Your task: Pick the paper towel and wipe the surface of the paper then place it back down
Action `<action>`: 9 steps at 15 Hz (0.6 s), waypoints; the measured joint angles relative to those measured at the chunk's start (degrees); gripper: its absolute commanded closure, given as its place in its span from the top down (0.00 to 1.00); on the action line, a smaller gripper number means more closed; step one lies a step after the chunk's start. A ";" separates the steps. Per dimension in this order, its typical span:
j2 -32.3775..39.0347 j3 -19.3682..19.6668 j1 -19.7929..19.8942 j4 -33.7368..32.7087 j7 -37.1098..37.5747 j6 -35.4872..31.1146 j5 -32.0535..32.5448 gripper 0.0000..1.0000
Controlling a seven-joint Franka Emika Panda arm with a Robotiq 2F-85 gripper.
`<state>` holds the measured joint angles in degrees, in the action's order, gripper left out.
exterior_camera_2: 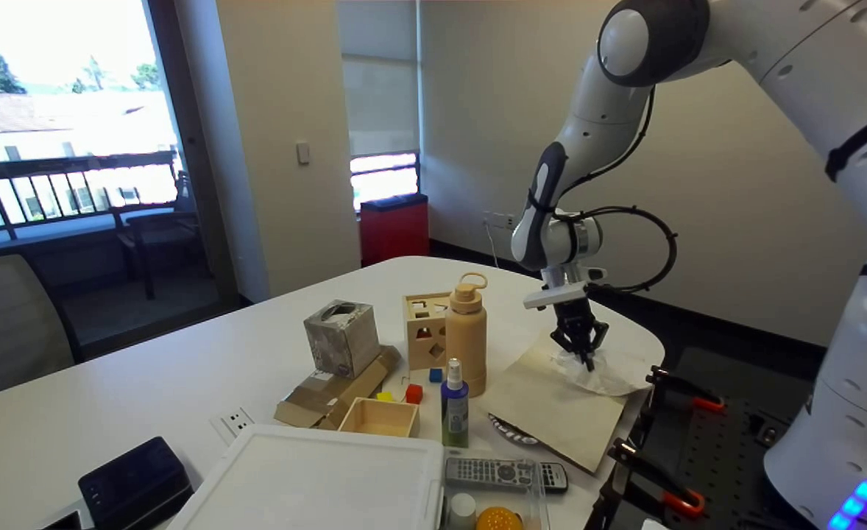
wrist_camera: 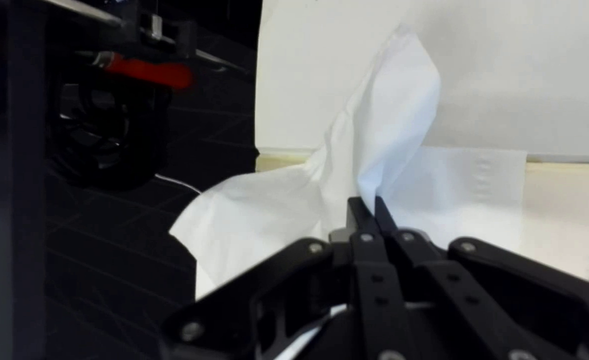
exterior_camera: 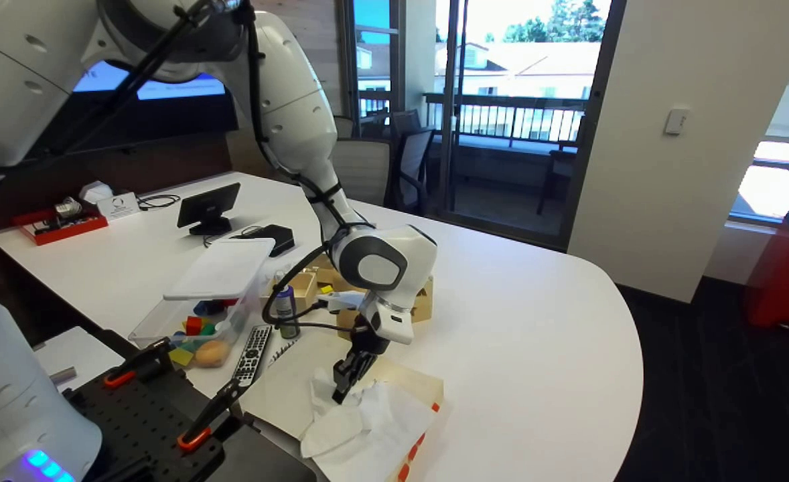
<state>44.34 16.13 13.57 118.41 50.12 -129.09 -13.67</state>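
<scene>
My gripper (wrist_camera: 369, 205) is shut on the paper towel (wrist_camera: 399, 95), a thin white crumpled tissue pinched between the fingertips. In both exterior views the gripper (exterior_camera: 341, 395) (exterior_camera_2: 588, 363) points down, low over the paper. The paper towel (exterior_camera: 333, 428) (exterior_camera_2: 606, 377) spreads around the fingertips and hangs toward the robot-side edge. The paper (exterior_camera: 287, 385) (exterior_camera_2: 551, 412) is a large cream-beige sheet with a fold and a reddish-orange edge. It also shows in the wrist view (wrist_camera: 569, 210). A flat white sheet (wrist_camera: 454, 195) lies on it, under the towel. The gripper hides part of the towel.
Near the paper stand a spray bottle (exterior_camera_2: 454, 408), a tan bottle (exterior_camera_2: 466, 338) and a wooden shape box (exterior_camera_2: 425, 353). A remote (exterior_camera: 254, 355) and a clear bin (exterior_camera: 157, 325) lie beside it. Clamps (exterior_camera_2: 658, 475) hold the black platform (exterior_camera: 147, 415) at the table edge.
</scene>
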 measured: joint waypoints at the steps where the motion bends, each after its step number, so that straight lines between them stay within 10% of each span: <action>1: 0.00 0.91 -0.85 0.00 0.41 -0.24 0.45 0.00; 9: 0.73 7.70 -6.84 0.04 11.55 -1.25 8.03 0.00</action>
<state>45.07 23.83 6.73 118.45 61.67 -130.34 -5.64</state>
